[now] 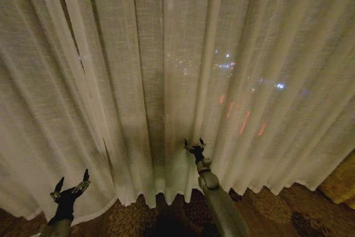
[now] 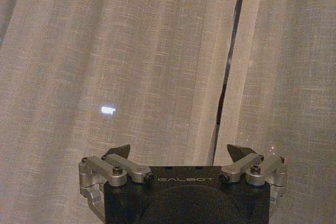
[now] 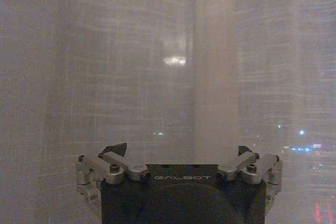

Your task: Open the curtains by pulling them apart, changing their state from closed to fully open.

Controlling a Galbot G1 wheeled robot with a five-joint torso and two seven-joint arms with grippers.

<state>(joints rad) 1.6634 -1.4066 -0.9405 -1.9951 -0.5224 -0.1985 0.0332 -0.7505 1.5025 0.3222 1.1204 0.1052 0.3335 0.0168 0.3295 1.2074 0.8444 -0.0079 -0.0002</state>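
The left gripper is hovering low on the left with its fingers spread and nothing between them, just in front of the curtains. In the left wrist view a narrow dark slit is showing between two panels, ahead of the gripper. The curtains are hanging drawn across the whole window, pleated, their wavy hem reaching the patterned carpet. Toward the centre, the right gripper is reaching up against the fabric, fingers likewise apart and holding nothing. City lights are glowing through the weave.
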